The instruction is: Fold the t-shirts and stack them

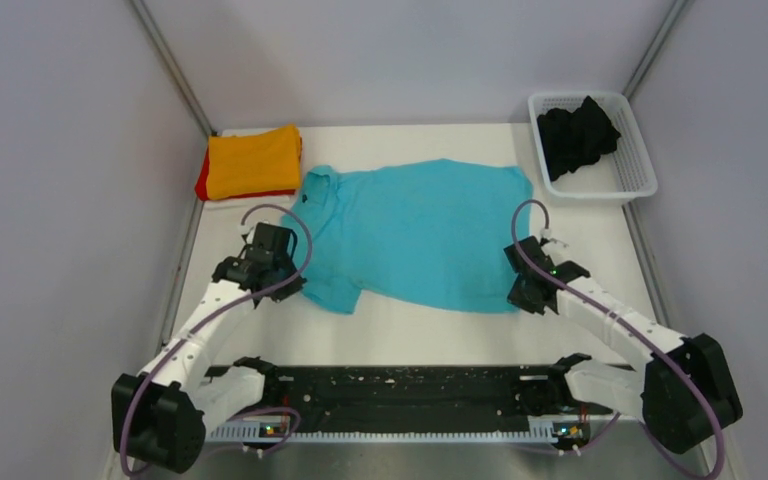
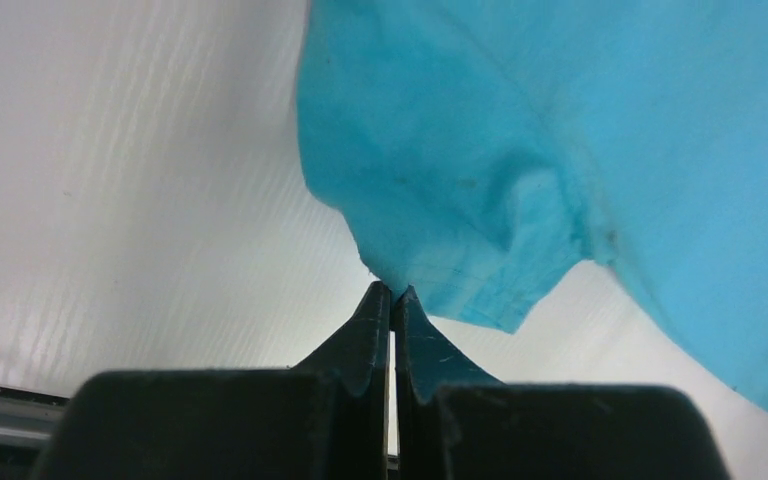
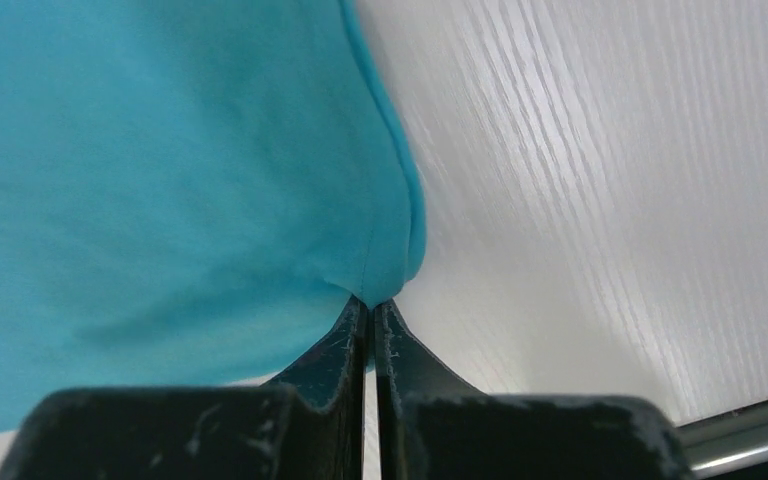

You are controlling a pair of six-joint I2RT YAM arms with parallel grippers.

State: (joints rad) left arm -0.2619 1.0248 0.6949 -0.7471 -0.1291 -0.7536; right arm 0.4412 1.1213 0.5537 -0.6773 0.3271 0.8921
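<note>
The turquoise t-shirt (image 1: pixel 420 230) lies spread flat in the middle of the table, collar to the left. My left gripper (image 1: pixel 282 283) is shut on the near sleeve edge of the turquoise t-shirt (image 2: pixel 520 170); its tips (image 2: pixel 392 292) pinch the cloth. My right gripper (image 1: pixel 520 297) is shut on the near hem corner of the turquoise t-shirt (image 3: pixel 160 170), pinched at the tips (image 3: pixel 371 302). The folded orange t-shirt (image 1: pixel 253 160) lies on the red t-shirt (image 1: pixel 203 180) at the back left. The black t-shirt (image 1: pixel 575 135) lies crumpled in the basket.
A white mesh basket (image 1: pixel 640 175) stands at the back right. White walls close in both sides. A black rail (image 1: pixel 400 395) with the arm bases runs along the near edge.
</note>
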